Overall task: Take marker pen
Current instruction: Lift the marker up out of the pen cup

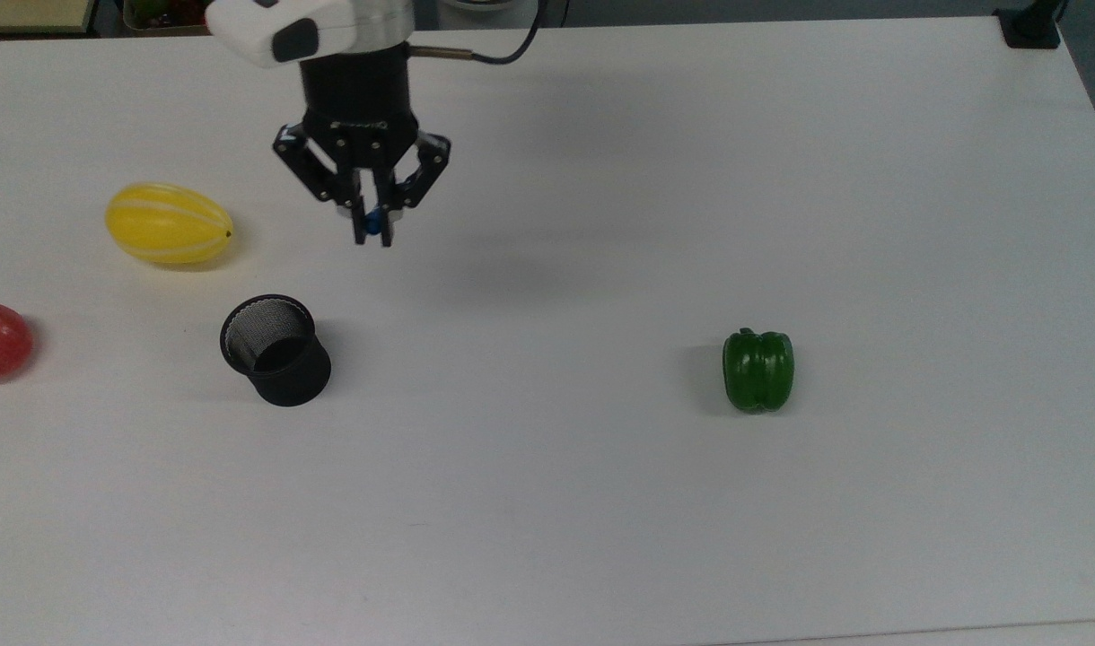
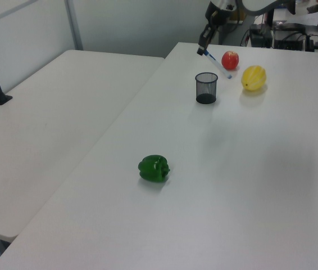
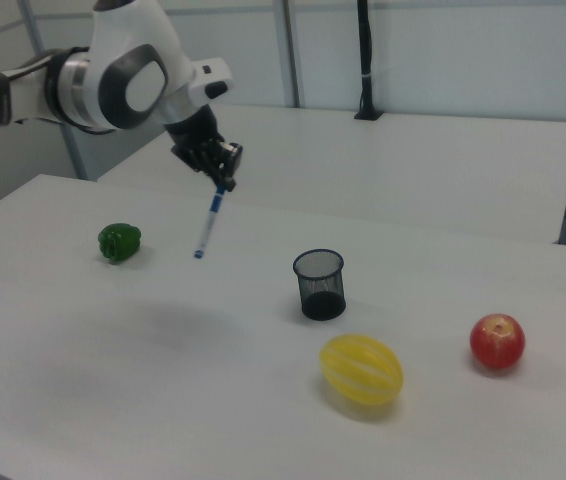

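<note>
The claw is clamped on the marker pen, which hangs in the air below it, clear of the black mesh cup on the tabletop, so the taking looks essentially done. The top view catches just the pen's blue end between the fingers, while the right view shows its whole tilted length.

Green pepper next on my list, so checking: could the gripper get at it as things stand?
Probably not yet: the gripper is shut on the marker pen. The path looks free, though; the green pepper sits alone on bare table.
</note>
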Robot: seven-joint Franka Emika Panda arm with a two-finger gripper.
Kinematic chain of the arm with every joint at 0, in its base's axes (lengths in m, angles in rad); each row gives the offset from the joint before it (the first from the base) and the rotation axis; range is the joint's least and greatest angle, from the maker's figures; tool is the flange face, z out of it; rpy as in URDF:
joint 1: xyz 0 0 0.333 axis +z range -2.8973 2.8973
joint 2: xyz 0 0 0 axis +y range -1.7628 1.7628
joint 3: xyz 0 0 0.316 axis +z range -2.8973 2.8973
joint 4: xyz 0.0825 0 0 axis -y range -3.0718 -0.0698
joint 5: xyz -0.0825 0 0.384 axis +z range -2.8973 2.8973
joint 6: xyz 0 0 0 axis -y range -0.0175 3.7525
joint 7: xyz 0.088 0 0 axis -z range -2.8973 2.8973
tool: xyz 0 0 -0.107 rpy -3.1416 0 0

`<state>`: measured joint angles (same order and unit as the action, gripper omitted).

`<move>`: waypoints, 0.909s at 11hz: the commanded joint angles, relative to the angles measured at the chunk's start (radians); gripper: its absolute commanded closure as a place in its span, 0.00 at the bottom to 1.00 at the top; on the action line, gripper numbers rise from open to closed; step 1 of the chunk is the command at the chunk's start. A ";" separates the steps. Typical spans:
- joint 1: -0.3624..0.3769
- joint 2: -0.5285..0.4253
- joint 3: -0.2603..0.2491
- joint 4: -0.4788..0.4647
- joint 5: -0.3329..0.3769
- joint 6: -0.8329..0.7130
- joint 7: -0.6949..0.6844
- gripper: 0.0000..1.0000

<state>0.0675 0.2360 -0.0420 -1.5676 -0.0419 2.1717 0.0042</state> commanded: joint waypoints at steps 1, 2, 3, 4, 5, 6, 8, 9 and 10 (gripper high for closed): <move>0.086 -0.075 -0.009 -0.032 0.014 -0.253 0.025 0.95; 0.109 -0.090 -0.009 -0.034 0.016 -0.309 0.045 0.95; 0.126 -0.095 -0.009 -0.034 0.023 -0.355 0.052 0.95; 0.143 -0.096 -0.009 -0.035 0.037 -0.372 0.056 0.95; 0.144 -0.093 -0.009 -0.040 0.049 -0.368 0.056 0.95; 0.144 -0.084 -0.009 -0.058 0.059 -0.360 0.057 0.95; 0.144 -0.049 -0.007 -0.077 0.060 -0.311 0.082 0.95; 0.144 -0.035 -0.007 -0.087 0.060 -0.279 0.098 0.95; 0.146 -0.008 -0.006 -0.097 0.060 -0.241 0.120 0.94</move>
<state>0.2021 0.1893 -0.0403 -1.6261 0.0015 1.8422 0.0696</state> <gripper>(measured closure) 0.824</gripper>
